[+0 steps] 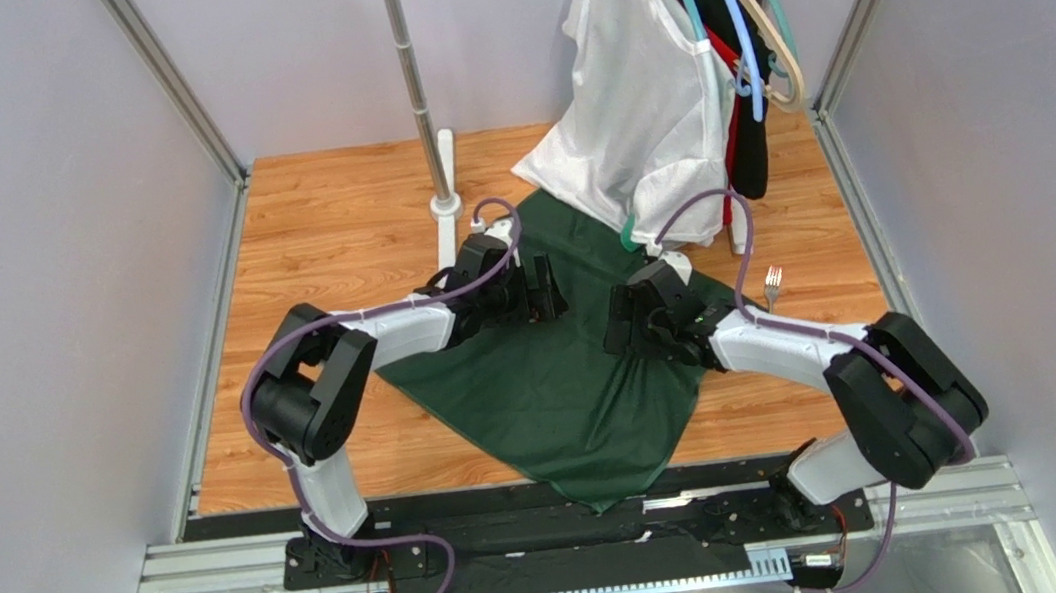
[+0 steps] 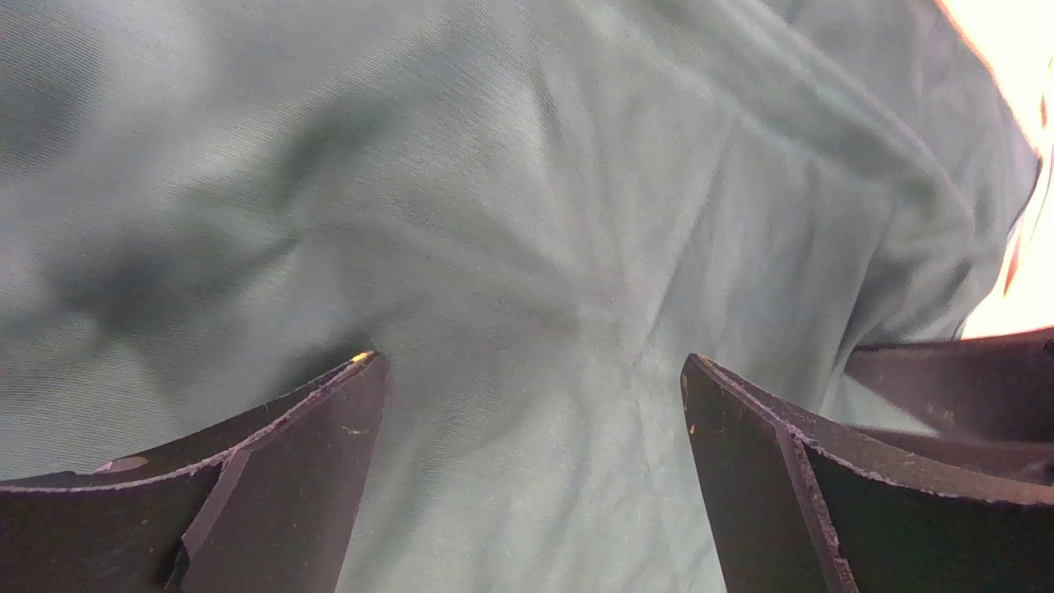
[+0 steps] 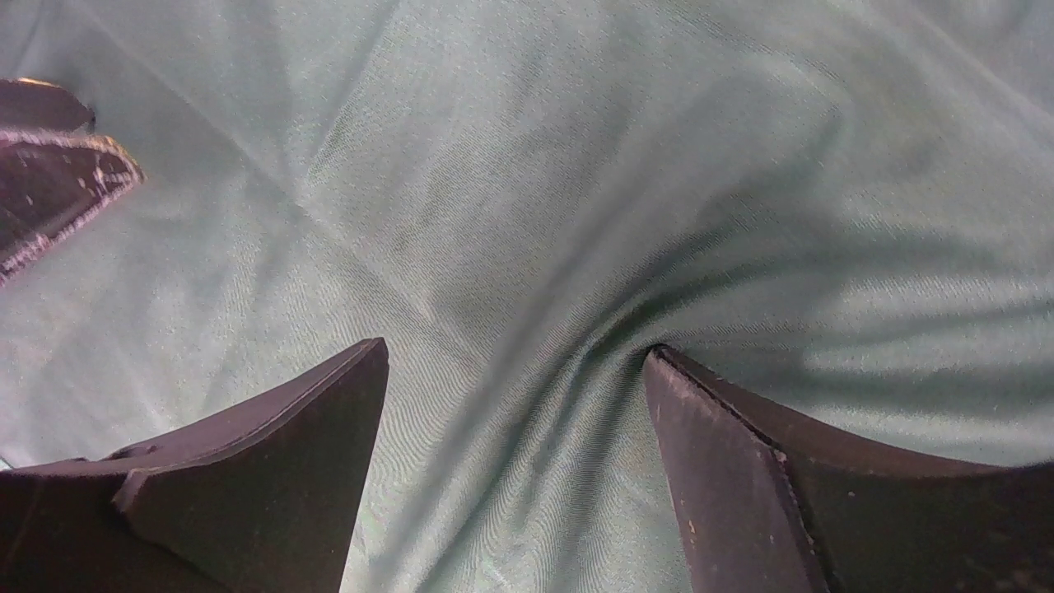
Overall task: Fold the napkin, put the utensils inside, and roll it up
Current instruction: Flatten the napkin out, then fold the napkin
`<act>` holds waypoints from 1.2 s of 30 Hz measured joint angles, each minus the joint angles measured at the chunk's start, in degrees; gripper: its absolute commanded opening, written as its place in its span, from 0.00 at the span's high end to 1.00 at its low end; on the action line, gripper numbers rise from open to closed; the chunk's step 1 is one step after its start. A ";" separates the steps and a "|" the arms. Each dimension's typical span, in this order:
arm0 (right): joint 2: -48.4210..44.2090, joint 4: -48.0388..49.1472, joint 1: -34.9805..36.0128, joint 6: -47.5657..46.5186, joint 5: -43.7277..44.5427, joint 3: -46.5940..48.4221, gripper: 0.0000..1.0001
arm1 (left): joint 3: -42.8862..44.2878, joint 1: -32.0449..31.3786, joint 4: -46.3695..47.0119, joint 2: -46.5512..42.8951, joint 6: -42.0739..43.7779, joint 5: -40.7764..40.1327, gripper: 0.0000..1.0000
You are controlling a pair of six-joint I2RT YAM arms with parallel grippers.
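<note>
The napkin (image 1: 547, 400) lies spread as a diamond on the wooden table (image 1: 329, 230), its near corner over the edge, and no fold looks made yet. The left gripper (image 1: 538, 292) and right gripper (image 1: 632, 326) sit low over its middle, jaws wide, holding nothing. The fork (image 1: 772, 285) lies off the cloth near its right corner, so folding, placing and rolling are all left.

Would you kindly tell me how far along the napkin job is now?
Done: nothing yet; the napkin lies spread out, no fold visible. In hand: both pairs of jaws stand open, low over its middle. Left: folding, laying in the fork, then rolling.
</note>
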 measured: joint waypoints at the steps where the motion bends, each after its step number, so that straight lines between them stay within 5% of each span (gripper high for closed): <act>1: 0.83 0.09 0.00 0.02 0.28 0.72 0.16 | 0.28 0.55 0.59 0.48 0.00 0.28 0.01; 13: 10.91 -0.13 -2.43 -3.21 1.73 10.91 0.20 | 12.44 3.80 -3.41 8.52 4.72 -0.33 0.01; 19: 4.52 -3.63 0.48 -11.69 0.48 11.28 0.20 | 13.84 4.17 -6.10 8.41 7.26 0.61 0.01; 27: -21.20 -13.16 19.80 -9.35 3.72 4.68 0.26 | 6.88 4.44 -8.81 -7.26 7.06 0.09 0.01; 36: -13.20 -19.96 43.65 -2.23 7.61 1.55 0.37 | -3.45 6.21 -10.86 -23.61 4.83 -1.40 0.01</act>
